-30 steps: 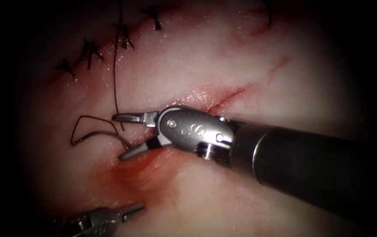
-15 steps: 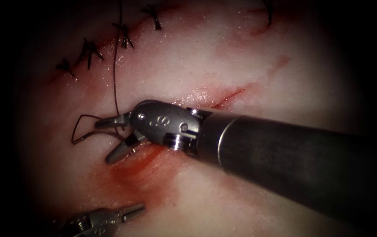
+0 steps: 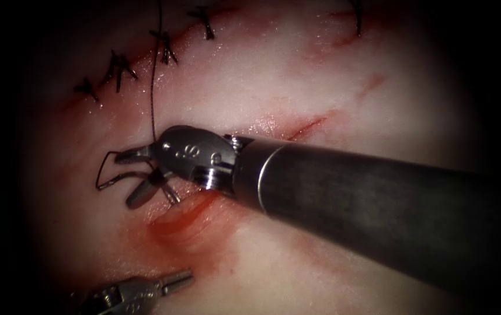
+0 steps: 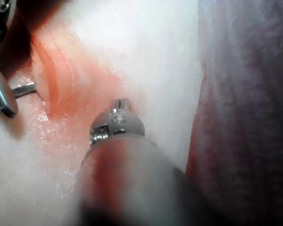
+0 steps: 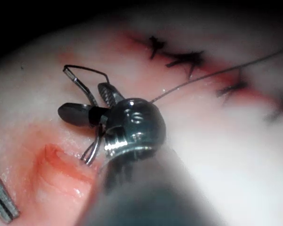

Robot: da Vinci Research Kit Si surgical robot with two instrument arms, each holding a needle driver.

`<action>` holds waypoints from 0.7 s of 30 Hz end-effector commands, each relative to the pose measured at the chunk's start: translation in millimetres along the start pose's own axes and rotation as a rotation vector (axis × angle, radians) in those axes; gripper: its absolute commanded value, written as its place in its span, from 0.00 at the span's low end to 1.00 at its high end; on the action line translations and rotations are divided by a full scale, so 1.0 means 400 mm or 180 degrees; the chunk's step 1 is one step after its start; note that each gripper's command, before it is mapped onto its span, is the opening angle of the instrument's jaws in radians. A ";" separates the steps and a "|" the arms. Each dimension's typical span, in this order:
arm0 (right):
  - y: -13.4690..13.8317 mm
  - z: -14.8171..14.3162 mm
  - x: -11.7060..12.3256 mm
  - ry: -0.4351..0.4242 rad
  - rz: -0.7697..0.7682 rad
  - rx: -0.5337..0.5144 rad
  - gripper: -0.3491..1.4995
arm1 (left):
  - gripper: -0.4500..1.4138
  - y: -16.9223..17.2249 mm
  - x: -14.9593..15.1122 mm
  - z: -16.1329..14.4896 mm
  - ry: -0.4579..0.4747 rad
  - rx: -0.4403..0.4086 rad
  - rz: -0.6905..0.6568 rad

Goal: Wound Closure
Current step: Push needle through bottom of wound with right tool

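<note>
Thread [image 3: 153, 87] looks fine and limp; we judge it best gripped gently near the loop [image 3: 105, 172]. Right tool [image 3: 136, 173] gapes wide, empty, astride that loop. Left tool [image 3: 174, 282] seems closed, empty; needle not identified.

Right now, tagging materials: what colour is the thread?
Black thread, shown best in the right wrist view.

Right tool [image 3: 136, 173] comes in from the right, jaws spread apart around a dark thread [image 3: 155, 87] loop lying on the tissue [image 3: 297, 70]; a curved wire-like piece by the lower jaw may be the needle, cannot tell. Thread runs up from the jaws past a row of knotted stitches [image 3: 121, 69] along the closed part of the cut, and an open red wound lies just below the jaws. Left tool [image 3: 176, 282] sits low, well apart, jaws together, holding nothing.
</note>
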 end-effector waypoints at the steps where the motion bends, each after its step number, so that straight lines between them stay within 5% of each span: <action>1: 0.0016 0.0026 0.0010 -0.0042 -0.0025 0.0036 0.51 | 0.13 -0.0002 -0.0002 0.0020 0.0003 0.0000 0.0004; 5: 0.0013 0.0032 0.0008 -0.0142 -0.0083 0.0150 0.23 | 0.13 -0.0001 -0.0003 0.0020 0.0003 0.0001 0.0005; 12: 0.0015 0.0041 0.0006 -0.0229 -0.0097 0.0240 0.01 | 0.13 -0.0001 -0.0002 0.0022 0.0003 0.0002 0.0004; 21: 0.0011 0.0042 0.0012 -0.0188 -0.0094 0.0342 0.00 | 0.13 -0.0001 -0.0002 0.0022 0.0003 0.0002 0.0005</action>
